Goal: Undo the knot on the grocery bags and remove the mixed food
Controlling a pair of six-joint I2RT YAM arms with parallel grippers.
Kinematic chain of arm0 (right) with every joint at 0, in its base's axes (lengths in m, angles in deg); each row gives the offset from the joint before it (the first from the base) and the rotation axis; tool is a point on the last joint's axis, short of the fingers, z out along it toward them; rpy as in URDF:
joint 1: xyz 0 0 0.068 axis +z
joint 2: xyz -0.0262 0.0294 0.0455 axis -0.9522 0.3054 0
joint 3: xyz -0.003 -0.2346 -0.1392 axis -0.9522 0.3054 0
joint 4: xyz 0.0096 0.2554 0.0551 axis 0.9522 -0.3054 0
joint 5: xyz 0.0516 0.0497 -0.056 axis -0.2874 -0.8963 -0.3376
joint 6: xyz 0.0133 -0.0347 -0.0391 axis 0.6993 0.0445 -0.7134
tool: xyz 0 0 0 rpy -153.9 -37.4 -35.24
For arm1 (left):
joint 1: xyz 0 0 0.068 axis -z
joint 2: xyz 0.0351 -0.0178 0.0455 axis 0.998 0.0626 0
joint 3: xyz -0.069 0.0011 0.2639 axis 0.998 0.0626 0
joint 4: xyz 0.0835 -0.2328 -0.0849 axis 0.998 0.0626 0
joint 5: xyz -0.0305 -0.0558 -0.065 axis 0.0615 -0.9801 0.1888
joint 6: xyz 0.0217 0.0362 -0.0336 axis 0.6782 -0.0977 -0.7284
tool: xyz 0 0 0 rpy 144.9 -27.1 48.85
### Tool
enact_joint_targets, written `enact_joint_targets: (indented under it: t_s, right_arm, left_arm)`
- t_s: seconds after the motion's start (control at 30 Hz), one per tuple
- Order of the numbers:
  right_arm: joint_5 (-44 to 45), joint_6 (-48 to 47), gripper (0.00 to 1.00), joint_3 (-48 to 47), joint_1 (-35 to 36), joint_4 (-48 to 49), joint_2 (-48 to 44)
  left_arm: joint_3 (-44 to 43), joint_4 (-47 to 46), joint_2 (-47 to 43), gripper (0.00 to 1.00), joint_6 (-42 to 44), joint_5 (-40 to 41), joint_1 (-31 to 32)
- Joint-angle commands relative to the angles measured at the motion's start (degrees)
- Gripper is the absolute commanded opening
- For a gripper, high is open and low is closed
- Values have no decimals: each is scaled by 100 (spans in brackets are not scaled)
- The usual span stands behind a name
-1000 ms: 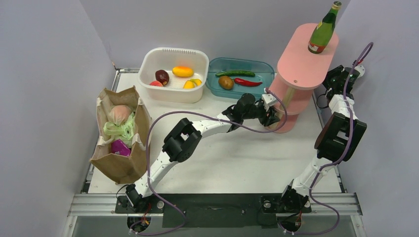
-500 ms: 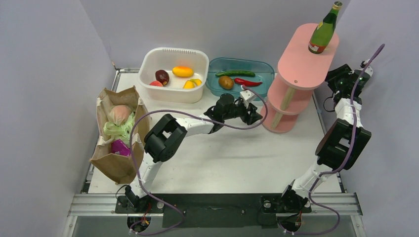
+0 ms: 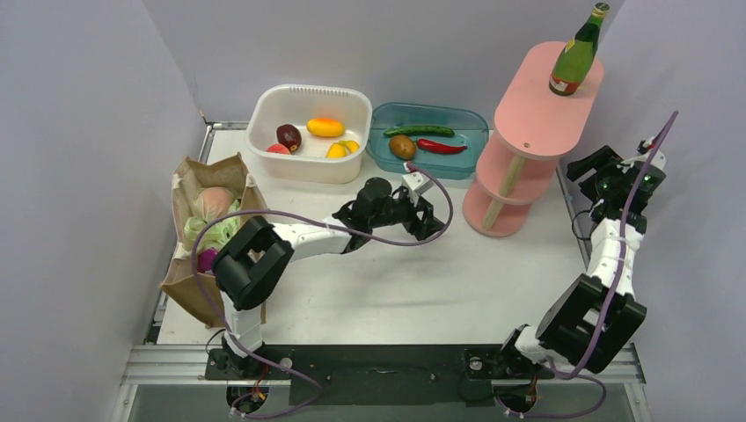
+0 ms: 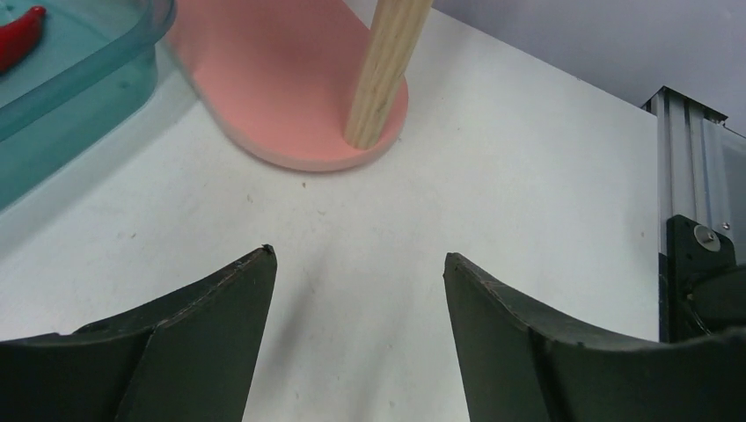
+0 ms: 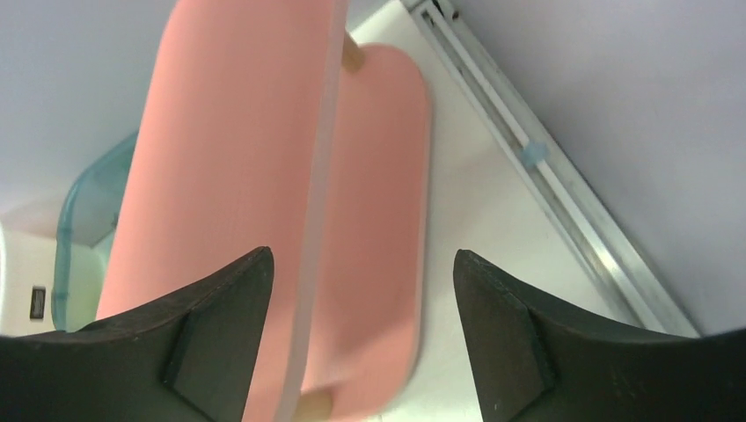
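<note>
The brown paper grocery bag (image 3: 224, 299) stands at the table's left edge. Inside it are the crinkly pale green plastic bag (image 3: 214, 229), a peach-coloured round item (image 3: 214, 202) and a purple packet (image 3: 207, 260). The green bottle (image 3: 576, 53) stands on top of the pink shelf (image 3: 537, 97). My left gripper (image 3: 433, 227) (image 4: 356, 255) hangs open and empty over the bare table, between the bag and the shelf's foot (image 4: 290, 79). My right gripper (image 3: 585, 167) (image 5: 361, 253) is open and empty to the right of the shelf (image 5: 237, 176), pointing at it.
A white tub (image 3: 308, 97) at the back holds several fruits. Beside it, a teal tray (image 3: 457, 119) (image 4: 79, 79) holds a red chilli (image 3: 442, 147) (image 4: 22, 31), a cucumber and a brown round item. A wooden post (image 4: 387, 70) carries the shelf. A metal rail (image 5: 545, 176) runs along the right edge.
The left arm has pulled back leftwards from the shelf's foot. The right arm has drawn away from the shelf, towards the right and nearer. Both grippers' jaws have spread wider.
</note>
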Motion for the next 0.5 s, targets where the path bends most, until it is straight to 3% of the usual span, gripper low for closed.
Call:
enact_joint_targets:
  t_s: [0.0, 0.1, 0.23, 0.33, 0.47]
  right_arm:
    - [-383, -534, 71, 471, -294, -585, -1077]
    - [-801, -772, 72, 664, -633, -1306, -1551]
    - [-1203, -1815, 72, 578, -692, -2736, -2232]
    - [-1419, -2730, 71, 365, -587, -4032, -2576]
    - [-1364, -3304, 71, 253, -136, -4918, -2991]
  left_arm:
    - [501, 323, -1219, 69, 147, 290, -135]
    - [802, 1073, -2003, 69, 206, 430, -203]
    - [900, 2251, -2918, 70, 94, 520, -405]
    - [776, 3431, -3661, 70, -158, 412, -802]
    - [232, 4862, -4430, 70, 72, 165, -1435]
